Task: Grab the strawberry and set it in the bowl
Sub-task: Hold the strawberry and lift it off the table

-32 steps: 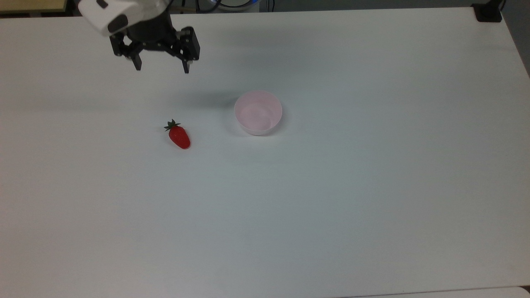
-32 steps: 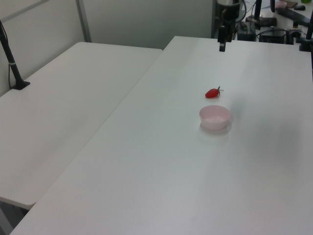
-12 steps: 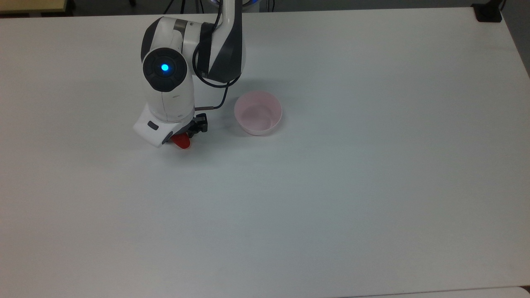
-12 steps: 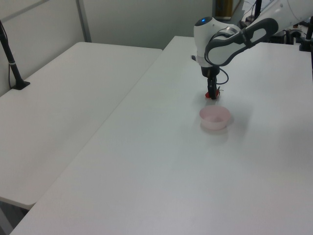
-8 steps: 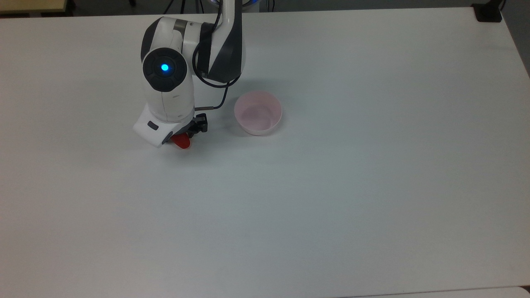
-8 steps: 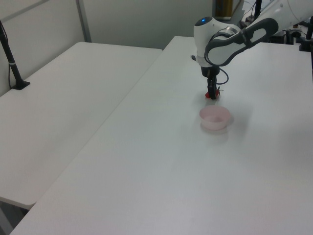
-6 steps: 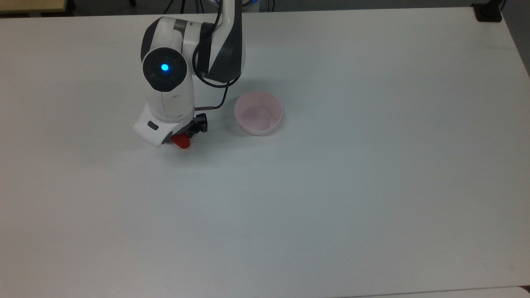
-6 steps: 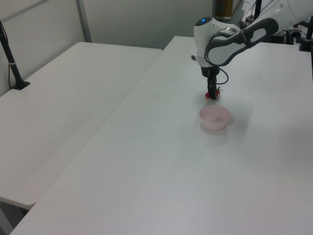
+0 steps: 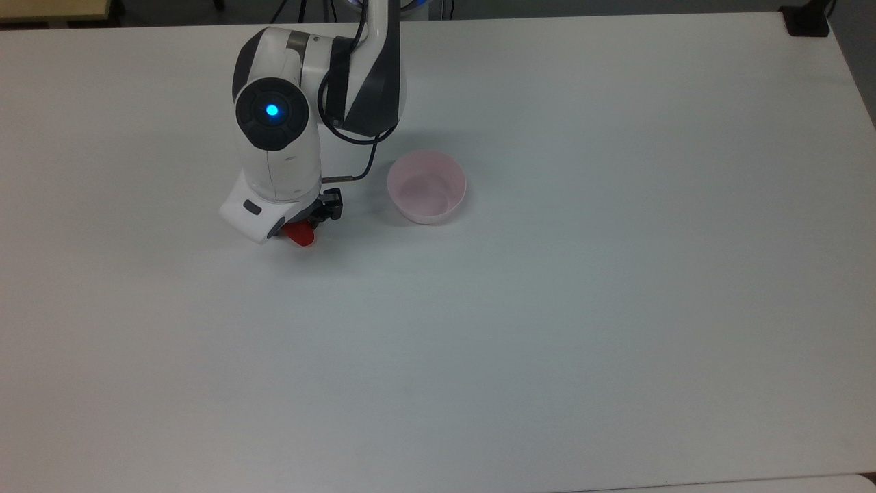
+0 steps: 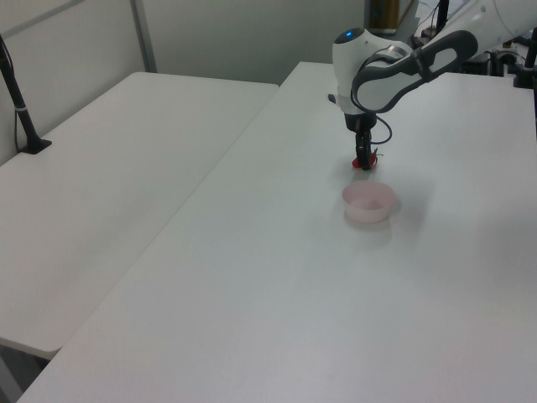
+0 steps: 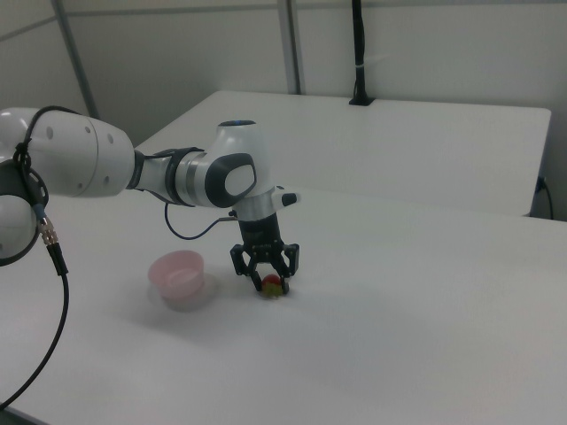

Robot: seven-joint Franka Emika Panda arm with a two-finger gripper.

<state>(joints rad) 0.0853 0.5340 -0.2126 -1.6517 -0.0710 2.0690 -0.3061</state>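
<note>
The red strawberry [image 11: 271,285] lies on the white table, to the right view's right of the pale pink bowl [image 11: 180,276]. My gripper [image 11: 270,282] points straight down over it, one finger on each side, closing on it at table height. In the top view the arm's white hand covers most of the strawberry [image 9: 302,237], leaving only its red tip showing. There the bowl [image 9: 424,215] stands a short way to the right, with nothing in it. In the left view the gripper [image 10: 363,161] stands just behind the bowl [image 10: 368,204].
The white table [image 9: 547,329] stretches wide towards the top view's right and bottom. A second white table [image 10: 101,193] adjoins on the left view's left, with a black post [image 10: 18,101] on it. A black clamp [image 9: 806,19] sits at the top view's upper right corner.
The arm came down from the top view's upper left onto the strawberry. Over the last second it stayed almost still around the fruit, shifting only a hair.
</note>
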